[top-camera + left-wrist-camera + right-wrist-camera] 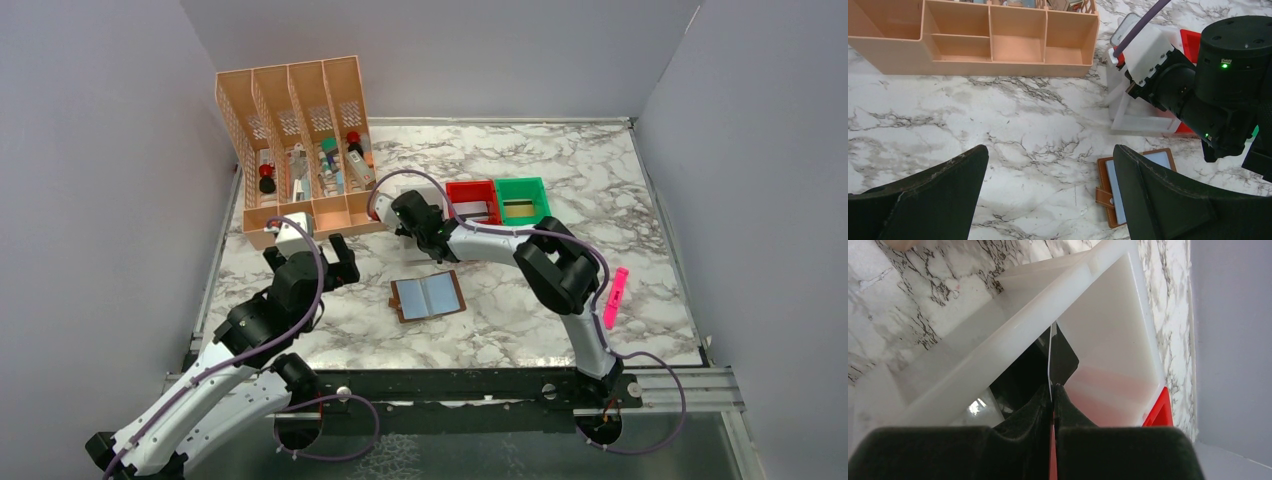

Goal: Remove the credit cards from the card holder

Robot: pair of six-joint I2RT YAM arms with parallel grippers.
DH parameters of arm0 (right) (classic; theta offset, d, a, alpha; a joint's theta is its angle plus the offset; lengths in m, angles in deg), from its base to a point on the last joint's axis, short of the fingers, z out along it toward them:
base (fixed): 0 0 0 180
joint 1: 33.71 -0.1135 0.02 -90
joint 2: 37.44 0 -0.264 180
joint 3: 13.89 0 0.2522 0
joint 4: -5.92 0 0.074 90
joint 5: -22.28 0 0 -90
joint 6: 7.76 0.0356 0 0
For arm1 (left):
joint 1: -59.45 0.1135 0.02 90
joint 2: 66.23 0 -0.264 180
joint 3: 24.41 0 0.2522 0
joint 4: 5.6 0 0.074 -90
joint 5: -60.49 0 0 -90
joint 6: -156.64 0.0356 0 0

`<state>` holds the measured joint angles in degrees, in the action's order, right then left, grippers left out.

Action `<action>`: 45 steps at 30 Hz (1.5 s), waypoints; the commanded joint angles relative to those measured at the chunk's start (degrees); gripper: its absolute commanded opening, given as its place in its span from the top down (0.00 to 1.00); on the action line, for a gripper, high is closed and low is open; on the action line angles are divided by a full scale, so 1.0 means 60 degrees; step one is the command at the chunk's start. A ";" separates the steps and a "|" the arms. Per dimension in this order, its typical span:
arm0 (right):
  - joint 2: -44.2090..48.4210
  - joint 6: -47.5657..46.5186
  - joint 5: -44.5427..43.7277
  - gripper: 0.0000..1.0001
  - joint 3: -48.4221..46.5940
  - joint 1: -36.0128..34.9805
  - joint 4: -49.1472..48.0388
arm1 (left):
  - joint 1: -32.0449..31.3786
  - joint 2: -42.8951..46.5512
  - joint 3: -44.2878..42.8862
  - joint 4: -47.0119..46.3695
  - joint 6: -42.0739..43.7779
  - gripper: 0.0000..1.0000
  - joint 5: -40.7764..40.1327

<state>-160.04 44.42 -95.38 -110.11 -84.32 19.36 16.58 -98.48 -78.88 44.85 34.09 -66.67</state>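
Observation:
The brown card holder lies open on the marble table, its grey-blue sleeves facing up. It also shows in the left wrist view, partly behind my right finger. My left gripper is open and empty, hovering just left of the holder; the top view shows it there too. My right gripper is shut on a thin credit card, seen edge-on and held upright over the white bin. In the top view this gripper is behind the holder.
A peach desk organizer with several small items stands at the back left. A red bin and a green bin sit right of the white bin. A pink marker lies at the right. The right arm shows in the left wrist view.

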 commanded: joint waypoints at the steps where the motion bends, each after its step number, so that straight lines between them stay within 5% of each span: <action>1: -0.0153 0.0478 0.0380 0.89 -0.0140 0.0065 0.0229 | 0.0014 -0.0048 -0.0029 0.0189 -0.0053 0.01 -0.0025; 20: 0.1401 0.1927 0.1655 0.60 0.0209 0.0360 0.0325 | 0.0021 -0.0345 -0.0060 0.0185 -0.0009 0.01 0.0057; 26: 0.2149 0.2785 0.1880 0.57 0.0732 0.0393 0.0318 | 0.0012 -0.0362 -0.0056 0.0192 -0.0010 0.01 0.0057; 32: 0.4012 0.5388 0.2165 0.54 0.2010 0.0393 0.0435 | 0.0012 -0.0419 -0.0043 0.0193 -0.0020 0.01 0.0082; 38: 0.6269 0.8994 0.4526 0.50 0.4378 0.0408 0.0372 | 0.0012 -0.0571 -0.0013 0.0172 -0.0188 0.01 0.0214; 45: 0.6196 1.0963 0.7379 0.43 0.5947 0.0368 -0.0143 | 0.0013 -0.0923 -0.0010 0.0194 -0.0220 0.01 0.0353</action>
<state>-120.72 99.50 -63.01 -78.53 -81.96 20.15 16.58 -103.14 -78.88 45.66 33.13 -65.91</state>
